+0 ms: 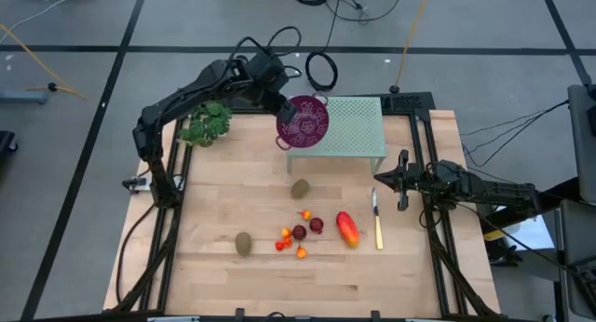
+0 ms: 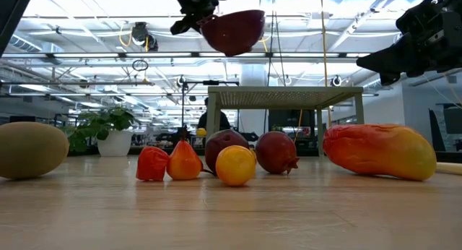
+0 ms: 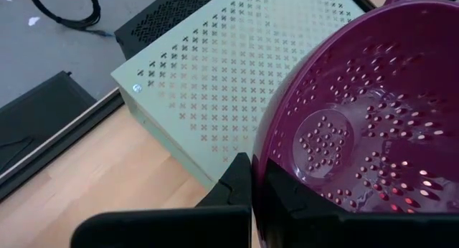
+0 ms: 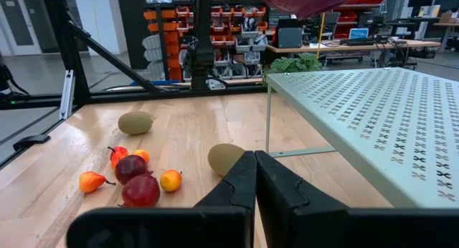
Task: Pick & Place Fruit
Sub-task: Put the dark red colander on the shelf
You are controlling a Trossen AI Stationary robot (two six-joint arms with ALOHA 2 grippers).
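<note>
My left gripper [image 1: 282,110] is shut on a purple colander [image 1: 304,123], which hangs in the air over the left end of a pale green perforated stand [image 1: 349,127]. The fruit lies on the wooden table: two kiwis [image 1: 300,188] [image 1: 243,243], an elongated orange-red fruit [image 1: 347,228], two dark red round ones [image 1: 317,225] [image 1: 299,233], and several tiny orange-red ones [image 1: 283,238]. My right gripper [image 1: 402,184] is shut and touches nothing. It hovers at the table's right side above the knife's tip. My left gripper holds the colander by its rim [image 3: 257,178], on the side toward the table's left. The wall is pinched between the two fingers, one finger [image 3: 233,185] outside the bowl and the other inside. The colander [image 2: 232,29] is lifted clear above the stand and tilted.
A yellow-handled knife [image 1: 377,221] lies right of the elongated fruit. A green leafy bunch [image 1: 207,124] sits at the table's far left corner. The stand takes up the far middle of the table. Bare wood lies along the near edge.
</note>
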